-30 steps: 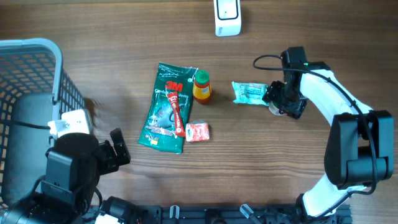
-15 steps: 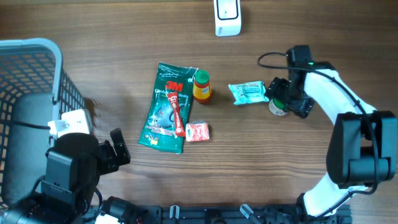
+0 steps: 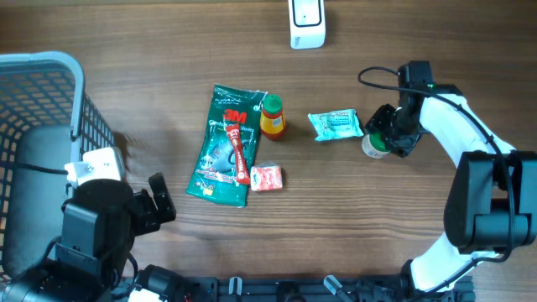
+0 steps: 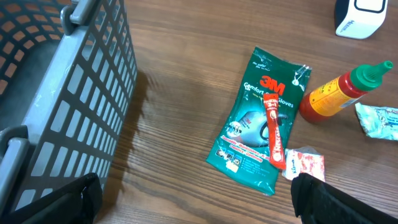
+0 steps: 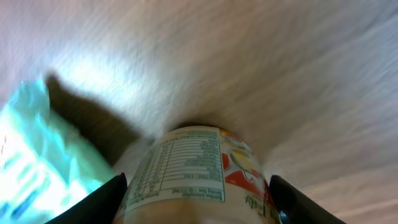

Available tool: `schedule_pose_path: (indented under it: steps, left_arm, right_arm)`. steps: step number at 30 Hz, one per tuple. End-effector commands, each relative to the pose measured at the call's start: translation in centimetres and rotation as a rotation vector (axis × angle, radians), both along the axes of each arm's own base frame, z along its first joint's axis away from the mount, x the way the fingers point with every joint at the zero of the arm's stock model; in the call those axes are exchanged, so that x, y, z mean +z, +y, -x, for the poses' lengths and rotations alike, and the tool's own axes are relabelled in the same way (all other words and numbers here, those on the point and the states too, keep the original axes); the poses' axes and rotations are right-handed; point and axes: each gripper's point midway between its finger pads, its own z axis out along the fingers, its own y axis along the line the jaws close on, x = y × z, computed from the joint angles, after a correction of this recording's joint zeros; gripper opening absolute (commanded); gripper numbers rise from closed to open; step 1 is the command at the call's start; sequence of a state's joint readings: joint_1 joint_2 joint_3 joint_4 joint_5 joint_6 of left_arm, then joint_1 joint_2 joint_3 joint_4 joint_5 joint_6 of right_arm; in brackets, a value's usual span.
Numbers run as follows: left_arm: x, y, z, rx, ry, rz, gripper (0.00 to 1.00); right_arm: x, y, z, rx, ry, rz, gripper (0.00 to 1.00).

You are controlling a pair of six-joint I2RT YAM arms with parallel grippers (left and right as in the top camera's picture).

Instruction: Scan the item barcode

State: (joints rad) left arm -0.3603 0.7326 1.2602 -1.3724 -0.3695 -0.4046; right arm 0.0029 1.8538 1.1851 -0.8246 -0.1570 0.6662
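Right gripper: mine [image 3: 385, 133], on the right side of the table [image 3: 403, 243], fingers [image 5: 99, 202] set either side of the small bottle. The pads press it.
Small bottle: the item [image 5: 193, 171] sits between my right fingers, nutrition panel and fruit print facing the wrist camera; from overhead only its round green-and-white end shows. Standing on the wood or lifted off it, I cannot tell.
Teal packet: flat on the table [image 3: 336, 125], just left of the bottle, near but apart from it.
Scanner: the white unit [image 3: 307, 23] at the far edge, well apart from the bottle, off to its upper left.
Left gripper: mine too [image 4: 196, 193] — fingers spread wide, nothing between them, high at the near left beside the basket [image 3: 50, 92].
Mid-table: a green 3M glove packet [image 3: 228, 147] with a red sachet [image 4: 274, 127] lying across it, a red sauce bottle [image 3: 271, 116] with a green cap standing just right of the packet's top, and a small red-and-white packet [image 3: 266, 177] at its lower right corner.
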Motion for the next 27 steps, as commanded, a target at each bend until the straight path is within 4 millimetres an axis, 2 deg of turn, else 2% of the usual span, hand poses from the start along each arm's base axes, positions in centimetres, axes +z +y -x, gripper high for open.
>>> schedule_pose_path:
  steps: [1, 2, 3, 6, 9, 11, 15, 17, 19, 23, 25, 27]
  left_arm:
    - [0.2, 0.1, 0.1, -0.002, -0.010, -0.009, 1.00]
    - [0.2, 0.1, 0.1, -0.001, -0.010, -0.009, 1.00]
    - [0.2, 0.1, 0.1, -0.001, -0.010, -0.009, 1.00]
    - [0.2, 0.1, 0.1, -0.001, -0.010, -0.009, 1.00]
    - [0.2, 0.1, 0.1, -0.001, -0.010, -0.009, 1.00]
    - [0.2, 0.1, 0.1, -0.001, -0.010, -0.009, 1.00]
    - [0.2, 0.1, 0.1, -0.001, -0.010, -0.009, 1.00]
    - [0.2, 0.1, 0.1, -0.001, -0.010, -0.009, 1.00]
    - [0.2, 0.1, 0.1, -0.001, -0.010, -0.009, 1.00]
    - [0.2, 0.1, 0.1, -0.001, -0.010, -0.009, 1.00]
    - [0.2, 0.1, 0.1, -0.001, -0.010, -0.009, 1.00]
    - [0.2, 0.1, 0.1, -0.001, -0.010, -0.009, 1.00]
  right_arm:
    - [2.3, 4.5, -0.3, 0.053, 0.010, -0.266, 0.48]
    - [4.3, 6.5, -0.2, 0.108, -0.006, -0.389, 0.48]
    - [5.5, 7.6, 0.4, 0.130, 0.008, -0.466, 0.48]
    - [7.6, 9.6, 3.4, 0.148, 0.111, -0.628, 0.47]
    - [8.4, 11.8, 5.4, 0.182, 0.188, -0.685, 0.45]
    - [8.8, 14.9, 7.3, 0.254, 0.243, -0.692, 0.40]
    - [9.5, 19.3, 10.7, 0.352, 0.324, -0.677, 0.39]
    - [10.0, 20.5, 11.8, 0.376, 0.338, -0.668, 0.38]
    - [10.5, 20.9, 12.3, 0.382, 0.340, -0.663, 0.38]
    - [10.7, 20.9, 11.3, 0.428, 0.255, -0.658, 0.37]
    - [12.1, 20.0, 10.5, 0.443, 0.174, -0.660, 0.36]
    - [13.6, 18.1, 9.5, 0.433, 0.065, -0.607, 0.36]
